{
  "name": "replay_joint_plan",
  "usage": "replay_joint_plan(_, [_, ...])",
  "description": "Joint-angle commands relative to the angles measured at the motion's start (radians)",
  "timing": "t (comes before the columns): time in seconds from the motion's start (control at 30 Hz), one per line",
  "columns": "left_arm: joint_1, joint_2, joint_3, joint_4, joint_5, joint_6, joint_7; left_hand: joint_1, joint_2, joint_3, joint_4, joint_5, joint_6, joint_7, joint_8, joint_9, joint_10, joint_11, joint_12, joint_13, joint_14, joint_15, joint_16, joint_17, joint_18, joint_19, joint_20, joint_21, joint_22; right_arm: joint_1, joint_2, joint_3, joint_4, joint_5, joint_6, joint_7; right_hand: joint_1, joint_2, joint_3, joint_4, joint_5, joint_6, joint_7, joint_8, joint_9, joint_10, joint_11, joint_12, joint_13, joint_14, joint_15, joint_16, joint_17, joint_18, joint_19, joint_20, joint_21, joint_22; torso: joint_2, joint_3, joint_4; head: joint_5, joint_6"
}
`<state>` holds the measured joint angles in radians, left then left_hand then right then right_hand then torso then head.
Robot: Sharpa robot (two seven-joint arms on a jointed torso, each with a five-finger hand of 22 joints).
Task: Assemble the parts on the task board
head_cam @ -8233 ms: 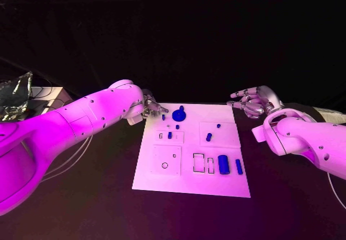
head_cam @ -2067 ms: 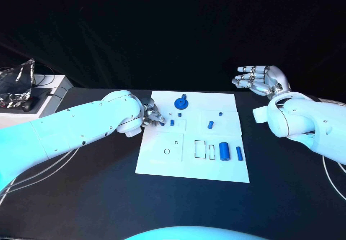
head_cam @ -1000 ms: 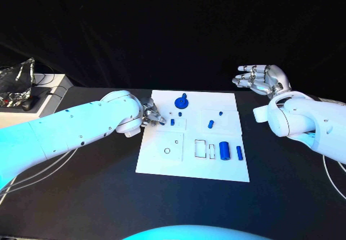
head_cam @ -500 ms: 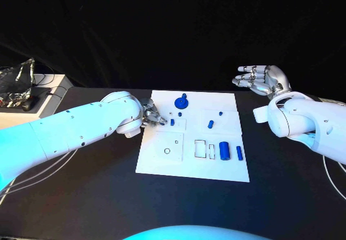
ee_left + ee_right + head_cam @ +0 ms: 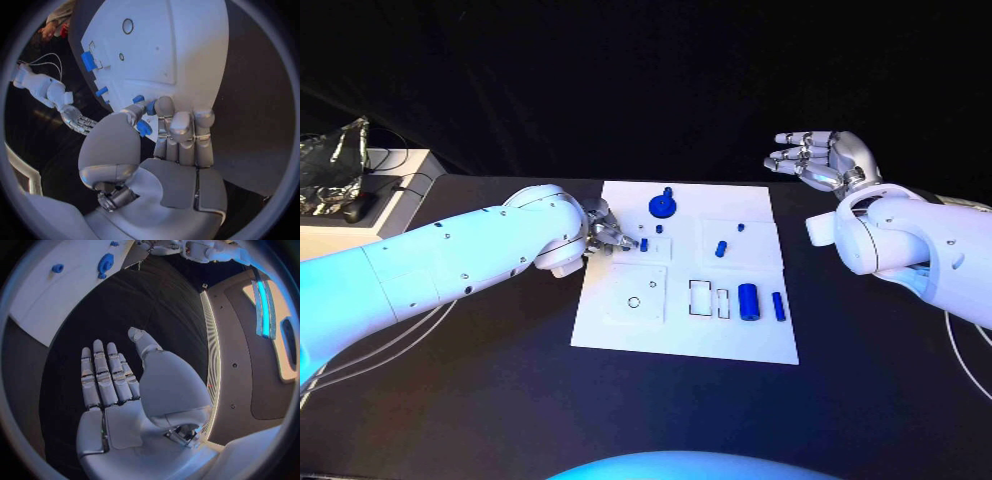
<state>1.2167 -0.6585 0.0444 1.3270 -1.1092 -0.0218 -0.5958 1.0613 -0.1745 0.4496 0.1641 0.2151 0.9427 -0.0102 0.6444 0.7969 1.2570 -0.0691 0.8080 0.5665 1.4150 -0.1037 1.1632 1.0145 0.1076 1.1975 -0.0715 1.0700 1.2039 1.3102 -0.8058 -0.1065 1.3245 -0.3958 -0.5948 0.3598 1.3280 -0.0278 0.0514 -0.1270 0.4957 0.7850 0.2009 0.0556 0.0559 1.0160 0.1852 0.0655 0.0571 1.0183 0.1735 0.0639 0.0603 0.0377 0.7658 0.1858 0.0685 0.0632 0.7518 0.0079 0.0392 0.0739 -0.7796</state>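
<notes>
The white task board point(image 5: 687, 335) lies in the middle of the black table. My left hand point(image 5: 606, 229) sits at its left edge with fingers curled. Thumb and a finger pinch a small blue peg point(image 5: 643, 244) point(image 5: 150, 107) standing on the board. My left hand point(image 5: 164, 150) is clear of a blue round knob point(image 5: 662, 206) point(image 5: 144, 128) further back. Other blue parts rest on the board: small pegs point(image 5: 721, 248), a cylinder point(image 5: 749, 301) and a slim bar point(image 5: 779, 306). My right hand point(image 5: 822, 160) point(image 5: 119, 390) hovers open, fingers spread, beyond the board's far right corner.
A white stand point(image 5: 390, 170) with a crumpled foil object point(image 5: 336, 165) and cables stands at the table's far left. Outlined slots point(image 5: 700, 298) and a ring hole point(image 5: 633, 302) mark the board's near half.
Over the last second nothing has visibly moved: the left hand stays at the peg and the right hand stays raised and spread.
</notes>
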Motion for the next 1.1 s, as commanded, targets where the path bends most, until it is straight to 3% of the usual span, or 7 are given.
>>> replay_joint_plan(0.03, [-0.008, 0.003, -0.005, 0.001, 0.008, 0.015, -0.004, 0.014, -0.002, -0.009, 0.0, -0.004, 0.003, 0.005, -0.004, 0.0, 0.004, 0.002, -0.001, 0.001, 0.001, -0.004, 0.0, 0.001, -0.016, 0.004, -0.006, 0.001, 0.001, -0.001, 0.0, 0.0, 0.002, -0.002, 0.008, 0.007, -0.001, 0.001, -0.004, -0.003, 0.005, -0.006, 0.029, -0.003, -0.001, -0.007, -0.001, -0.007, 0.0, -0.009, -0.001, -0.005, -0.001, -0.004, -0.011, 0.003, -0.007, -0.002, 0.0, -0.0003, 0.0006, -0.001, -0.001])
replay_joint_plan(0.73, [-0.008, -0.009, -0.004, -0.004, 0.004, 0.019, -0.011, 0.011, -0.011, -0.047, 0.022, -0.005, 0.005, 0.006, -0.001, 0.003, 0.004, 0.003, 0.002, 0.002, 0.001, -0.003, 0.001, 0.003, -0.016, 0.006, -0.008, 0.002, 0.003, -0.002, -0.002, 0.0, 0.002, -0.003, 0.007, 0.006, -0.001, 0.001, -0.006, -0.005, 0.005, -0.009, 0.032, -0.004, -0.001, -0.008, 0.0, -0.007, 0.0, -0.019, 0.0, -0.005, -0.001, -0.012, -0.054, 0.004, -0.01, -0.005, 0.0, -0.0016, 0.0006, -0.003, -0.003])
replay_joint_plan(0.9, [-0.008, -0.012, -0.003, -0.002, 0.004, 0.017, -0.011, 0.023, -0.004, -0.136, 0.052, -0.004, 0.007, 0.007, 0.002, 0.006, 0.005, 0.005, 0.003, 0.002, 0.001, -0.002, 0.003, 0.004, -0.017, 0.007, -0.008, 0.004, 0.004, -0.002, -0.002, 0.0, 0.002, -0.003, 0.007, 0.006, -0.001, 0.001, -0.007, -0.005, 0.005, -0.011, 0.032, -0.004, -0.002, -0.009, 0.001, -0.007, 0.0, -0.026, 0.001, -0.006, -0.002, -0.015, -0.068, 0.005, -0.011, -0.005, 0.0, -0.0012, 0.0007, -0.004, -0.004])
replay_joint_plan(1.1, [-0.008, -0.013, -0.003, 0.0, 0.008, 0.01, -0.009, 0.055, 0.023, -0.307, 0.111, -0.001, 0.006, 0.01, 0.005, 0.008, 0.004, 0.006, 0.004, 0.003, 0.001, 0.0, 0.002, 0.004, -0.017, 0.007, -0.008, 0.003, 0.004, -0.002, -0.002, 0.0, 0.002, -0.003, 0.007, 0.006, 0.0, 0.001, -0.007, -0.005, 0.005, -0.011, 0.032, -0.004, -0.002, -0.009, 0.001, -0.007, 0.0, -0.026, 0.001, -0.005, -0.002, -0.016, -0.07, 0.005, -0.011, -0.005, 0.0, -0.001, 0.0003, -0.004, -0.004])
